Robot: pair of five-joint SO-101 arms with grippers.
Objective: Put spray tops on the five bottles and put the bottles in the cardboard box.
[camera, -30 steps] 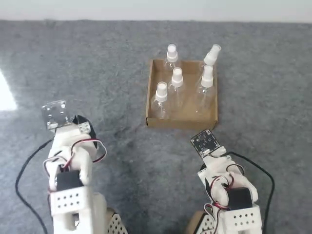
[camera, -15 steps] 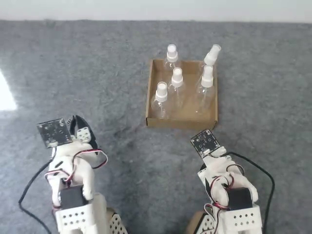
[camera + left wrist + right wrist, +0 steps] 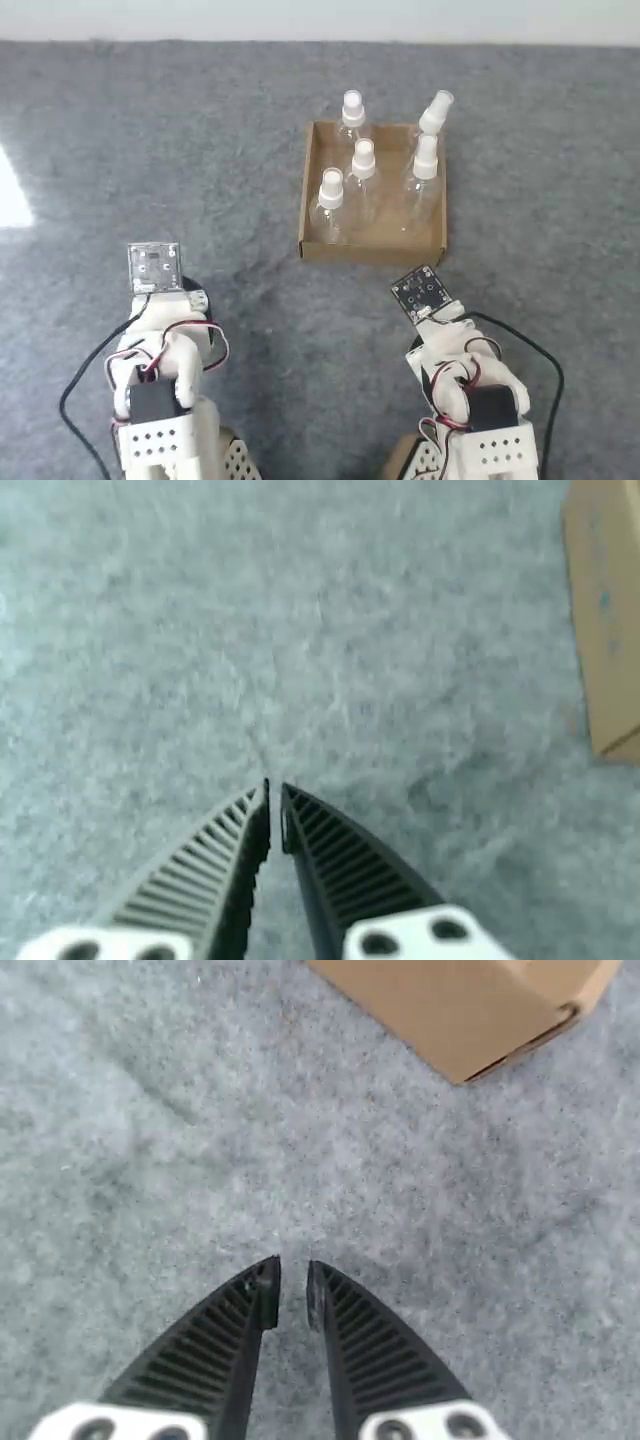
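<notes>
Left arm (image 3: 165, 340) drawn back, left fingers (image 3: 228, 872) and right fingers (image 3: 222, 1350) clenched empty, cardboard box (image 3: 370, 250) of bottles (image 3: 362, 185) well ahead.

Grey carpet-like table top (image 3: 150, 130) w/ cardboard box (image 3: 372, 250) flat on it, far side, right of centre. Left arm base (image 3: 160, 445) & right arm base (image 3: 490, 450) stand at near edge, well apart.

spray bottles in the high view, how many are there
5 spray bottles, all in the cardboard box: back left, tilted at back right, centre, right, front left.
</notes>
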